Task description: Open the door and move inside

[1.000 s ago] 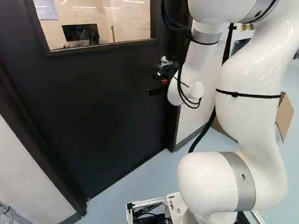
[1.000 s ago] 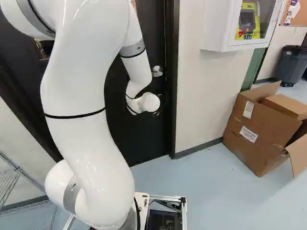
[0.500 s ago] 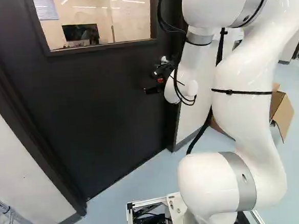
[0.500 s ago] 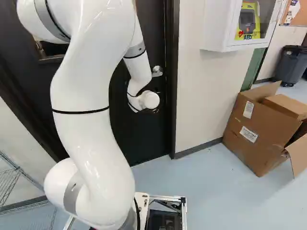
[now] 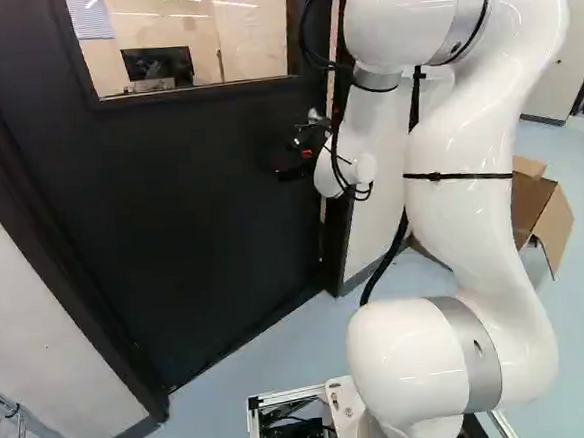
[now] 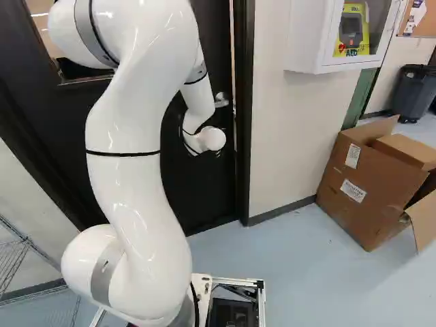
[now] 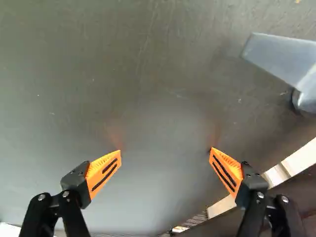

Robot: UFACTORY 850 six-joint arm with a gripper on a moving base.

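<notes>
We reach our white, smooth-jointed arm (image 5: 472,206) forward so the black pincer (image 7: 166,149) meets or nearly meets the flat dark door (image 5: 192,216); its orange ribbed pads (image 7: 102,174) stand wide apart with nothing between them. It sits below the silver lever handle (image 7: 279,55), near the free edge, where we judge a push swings the panel most easily. The door stands just ajar ahead of us, a thin pale gap (image 7: 291,165) along the dark frame (image 6: 243,122). That is too narrow for our base, so we likely need more pushing, keeping our elbow off the frame, before entering the room seen through the window (image 5: 199,35).
</notes>
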